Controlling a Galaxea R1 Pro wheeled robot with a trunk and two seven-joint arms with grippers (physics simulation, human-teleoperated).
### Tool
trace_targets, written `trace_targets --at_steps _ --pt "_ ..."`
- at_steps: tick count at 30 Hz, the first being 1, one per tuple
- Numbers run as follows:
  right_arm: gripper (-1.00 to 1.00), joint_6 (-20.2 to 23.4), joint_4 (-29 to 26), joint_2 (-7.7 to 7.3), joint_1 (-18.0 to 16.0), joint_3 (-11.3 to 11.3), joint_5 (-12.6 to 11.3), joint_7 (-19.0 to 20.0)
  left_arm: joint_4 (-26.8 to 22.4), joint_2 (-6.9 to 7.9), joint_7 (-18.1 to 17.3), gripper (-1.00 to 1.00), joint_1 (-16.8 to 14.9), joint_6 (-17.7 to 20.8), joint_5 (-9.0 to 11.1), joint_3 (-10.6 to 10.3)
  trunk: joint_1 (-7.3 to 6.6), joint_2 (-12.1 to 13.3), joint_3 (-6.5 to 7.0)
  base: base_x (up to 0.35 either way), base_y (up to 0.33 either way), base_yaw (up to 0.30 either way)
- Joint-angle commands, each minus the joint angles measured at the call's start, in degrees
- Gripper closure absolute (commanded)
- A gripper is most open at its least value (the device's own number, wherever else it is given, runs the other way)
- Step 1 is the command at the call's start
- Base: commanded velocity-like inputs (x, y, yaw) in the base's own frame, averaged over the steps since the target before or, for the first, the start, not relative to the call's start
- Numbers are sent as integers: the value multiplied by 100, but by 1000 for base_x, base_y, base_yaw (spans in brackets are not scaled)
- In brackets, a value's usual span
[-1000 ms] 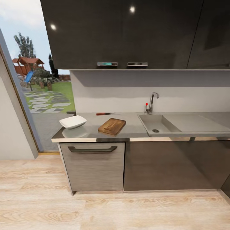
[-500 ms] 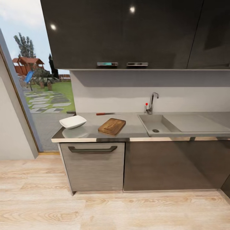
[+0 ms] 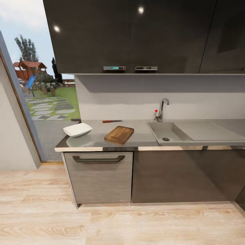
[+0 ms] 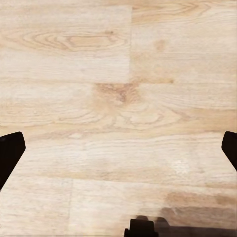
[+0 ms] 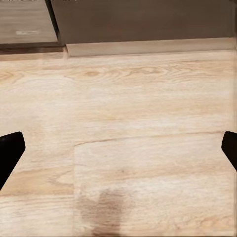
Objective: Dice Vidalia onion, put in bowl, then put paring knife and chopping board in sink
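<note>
Sink (image 3: 160, 131) basin floor mostly hidden behind its front wall; drainboard and bench (image 3: 143, 137) cut off at pic's right edge. Paring knife (image 3: 112, 121) blade too small to tell.

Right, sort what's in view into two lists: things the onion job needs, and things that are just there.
Needed for the job:
shallow white squarish bowl
brown wooden chopping board
red-handled paring knife
grey steel sink
grey steel countertop

Just there:
chrome tap with red knob
dark wall cabinets
grey drawer front
pale wooden floor
</note>
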Motion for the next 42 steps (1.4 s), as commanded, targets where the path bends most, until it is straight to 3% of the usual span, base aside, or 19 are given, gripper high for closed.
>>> trace_targets --at_steps 1,3,6,9,12,15,19,24,28,35,39,42 --pt "-100 -8 -13 1 -1 1 5 -44 3 0 10 -100 1 -7 6 -1 0 -2 -4 0 0 0" --pt "-100 -2 -73 -1 -23 0 7 -162 41 4 10 -100 4 -7 3 1 0 -2 -4 0 0 0" --pt "-100 213 -436 41 -145 1 0 -635 92 9 10 -100 2 -7 0 4 0 -2 -4 0 0 0" --pt "-100 1117 -1142 248 -285 2 5 -910 102 20 6 -100 4 -7 -1 5 0 -2 -4 0 0 0" --pt "-100 1777 -1827 349 -375 17 4 -982 104 25 2 -100 2 -7 -1 5 0 -2 -4 0 0 0" --pt "-100 2112 -2210 388 -449 83 9 -1040 105 25 3 -100 2 -7 -1 5 0 -2 -4 0 0 0" --pt "-100 2799 -2750 443 -686 341 11 -1367 107 26 1 -100 4 -7 -2 5 0 -2 -4 0 0 0" --pt "-100 3325 -3140 507 -1042 671 11 -1862 108 26 1 -100 1 -7 -8 5 0 -2 -4 0 0 0" --pt "-100 3871 -3368 571 -1361 799 12 -2043 110 26 1 -100 3 -7 -10 2 0 -2 -4 0 0 0" --pt "-100 4494 -3674 608 -1873 833 12 -2171 114 26 1 -100 5 -7 -10 -1 0 -2 -4 0 0 0" --pt "-100 5011 -3846 755 -2307 842 14 -2346 113 26 1 -100 6 -7 -10 4 0 -2 -4 0 0 0" --pt "-100 5354 -3947 796 -2701 853 178 -2566 114 26 1 -100 4 -7 -10 4 0 -2 -4 0 0 0"
